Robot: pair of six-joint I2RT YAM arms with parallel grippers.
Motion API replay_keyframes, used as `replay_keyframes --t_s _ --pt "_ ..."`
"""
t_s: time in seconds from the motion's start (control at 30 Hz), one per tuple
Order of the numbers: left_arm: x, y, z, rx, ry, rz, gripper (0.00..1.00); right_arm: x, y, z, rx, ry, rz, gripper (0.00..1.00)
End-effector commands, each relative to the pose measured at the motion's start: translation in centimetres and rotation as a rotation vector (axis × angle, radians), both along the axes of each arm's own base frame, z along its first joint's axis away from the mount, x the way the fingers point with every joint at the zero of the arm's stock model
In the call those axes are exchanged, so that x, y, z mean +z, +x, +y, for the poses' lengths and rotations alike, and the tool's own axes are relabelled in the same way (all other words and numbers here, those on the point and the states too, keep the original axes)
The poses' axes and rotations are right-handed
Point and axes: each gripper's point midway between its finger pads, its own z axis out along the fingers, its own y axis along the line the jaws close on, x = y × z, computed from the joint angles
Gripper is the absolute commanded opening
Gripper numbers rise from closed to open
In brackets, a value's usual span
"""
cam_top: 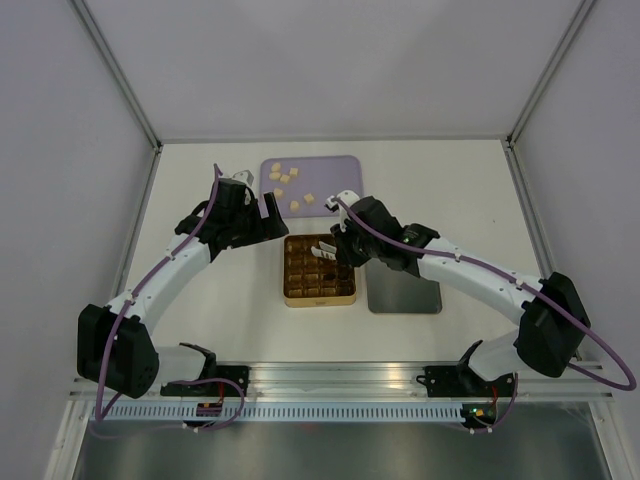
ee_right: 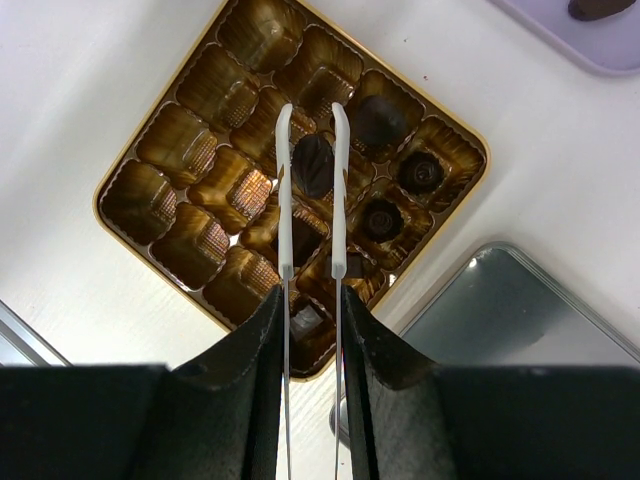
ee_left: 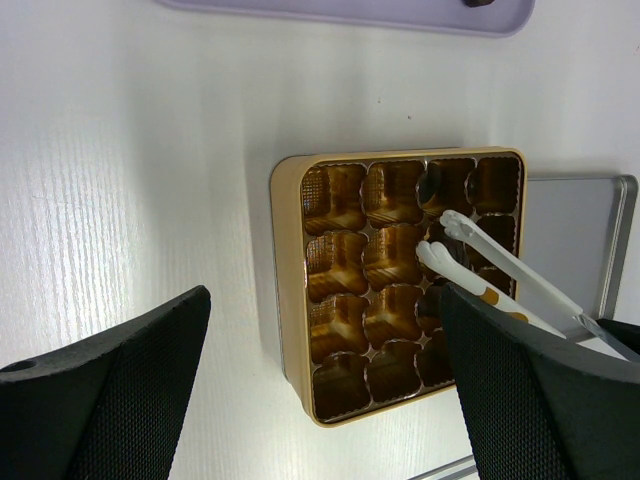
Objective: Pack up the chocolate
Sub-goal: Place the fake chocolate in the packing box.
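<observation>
The gold gridded tin [cam_top: 290,272] lies mid-table, with several dark chocolates [ee_right: 378,120] in its right-hand cells and the other cells [ee_right: 185,150] bare. My right gripper [cam_top: 342,245] is shut on metal tweezers [ee_right: 285,200], whose white tips hold nothing over the tin's middle. Several pale cream chocolates [cam_top: 283,172] lie on the purple tray [cam_top: 340,170] behind the tin; a dark one [ee_right: 598,8] lies on its edge. My left gripper [cam_top: 262,212] is open and empty, left of the tin's far corner; its wrist view looks down on the tin [ee_left: 335,195] and the tweezers [ee_left: 500,262].
A grey metal lid [cam_top: 403,290] lies flat right of the tin and also shows in the left wrist view [ee_left: 570,230]. White walls close in the table's left, right and back.
</observation>
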Motion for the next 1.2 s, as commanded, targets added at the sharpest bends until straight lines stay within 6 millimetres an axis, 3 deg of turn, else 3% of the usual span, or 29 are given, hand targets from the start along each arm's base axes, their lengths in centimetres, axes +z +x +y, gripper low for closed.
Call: replay_keyframes --t_s 0.0,0.47,0.73,1.17 --pt "0.4 0.2 -0.2 -0.013 -0.016 -0.009 1.00 1.6 0.7 0.5 -0.008 0.039 -0.065 0.00" --pt "0.5 0.2 -0.3 -0.017 -0.020 -0.011 1.00 0.6 0.7 -0.2 -0.034 0.012 -0.058 0.03" --pt "0.5 0.1 -0.4 -0.018 -0.021 -0.009 0.99 1.1 0.5 -0.1 -0.027 0.031 -0.058 0.09" --pt "0.8 0.0 -0.3 -0.017 -0.021 -0.020 1.00 -0.2 0.4 -0.6 -0.040 -0.002 -0.039 0.10"
